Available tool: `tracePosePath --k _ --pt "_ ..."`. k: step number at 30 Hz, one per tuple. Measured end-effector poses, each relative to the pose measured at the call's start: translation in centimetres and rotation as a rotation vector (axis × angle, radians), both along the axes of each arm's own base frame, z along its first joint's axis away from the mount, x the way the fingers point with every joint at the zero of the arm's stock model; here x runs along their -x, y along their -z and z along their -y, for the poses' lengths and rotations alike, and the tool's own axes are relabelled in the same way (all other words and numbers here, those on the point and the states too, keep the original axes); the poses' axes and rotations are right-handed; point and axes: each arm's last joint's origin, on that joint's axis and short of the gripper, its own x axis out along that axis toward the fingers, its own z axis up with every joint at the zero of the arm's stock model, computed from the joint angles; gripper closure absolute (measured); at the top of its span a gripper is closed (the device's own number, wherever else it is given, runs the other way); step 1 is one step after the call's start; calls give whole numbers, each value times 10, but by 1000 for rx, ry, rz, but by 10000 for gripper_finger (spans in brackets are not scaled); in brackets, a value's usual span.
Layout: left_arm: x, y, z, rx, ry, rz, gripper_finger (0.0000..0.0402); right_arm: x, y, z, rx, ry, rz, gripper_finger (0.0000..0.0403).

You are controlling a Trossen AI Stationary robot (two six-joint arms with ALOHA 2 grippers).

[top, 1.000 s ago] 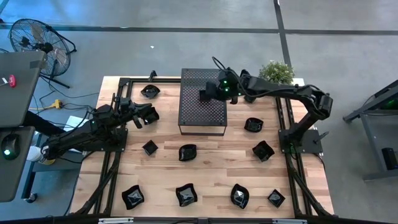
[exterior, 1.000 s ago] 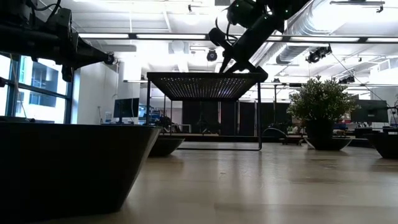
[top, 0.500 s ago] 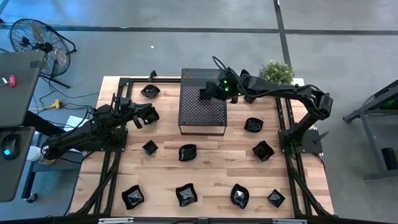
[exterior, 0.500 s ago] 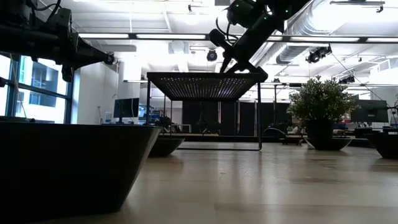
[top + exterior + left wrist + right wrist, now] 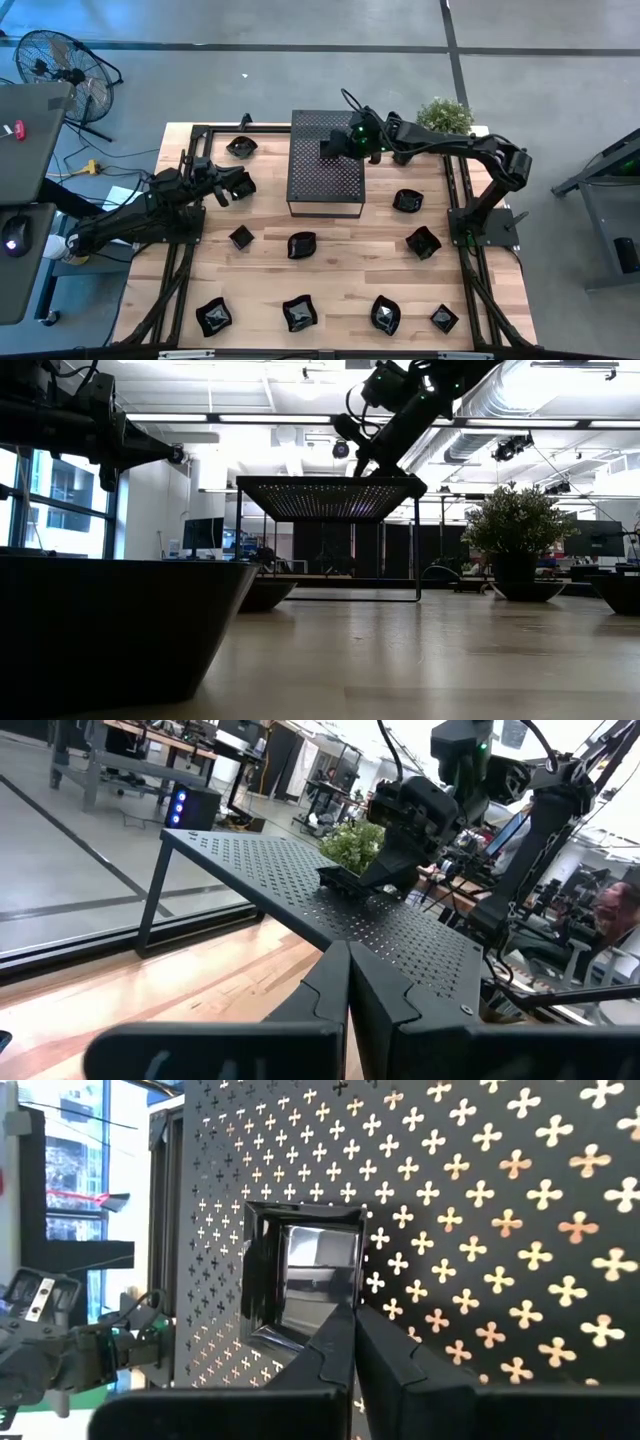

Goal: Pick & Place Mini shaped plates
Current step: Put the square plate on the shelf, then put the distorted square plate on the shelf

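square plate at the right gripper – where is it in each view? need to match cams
High view: square plate on top of the perforated box, at the right gripper.
Low view: not distinguishable; only the gripper over the box top.
Left wrist view: small dark plate on the box top, under the right gripper.
Right wrist view: centre, plate lying on the perforated surface.
Shared landmark: the perforated box.

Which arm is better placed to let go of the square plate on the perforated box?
Right. Its pincer is over the perforated box, shut on the square plate lying there. The left pincer waits shut, off the box's left side.
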Motion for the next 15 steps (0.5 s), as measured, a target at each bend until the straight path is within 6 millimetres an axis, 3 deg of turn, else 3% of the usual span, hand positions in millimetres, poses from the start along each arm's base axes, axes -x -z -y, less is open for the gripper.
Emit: tracePosePath --k 9,15 --pt "0 0 0 16 3 9 401 3 -2 1 58 -55 -21 344" --pt "-2 0 2 33 94 9 401 21 -38 -10 259 -204 4 322"
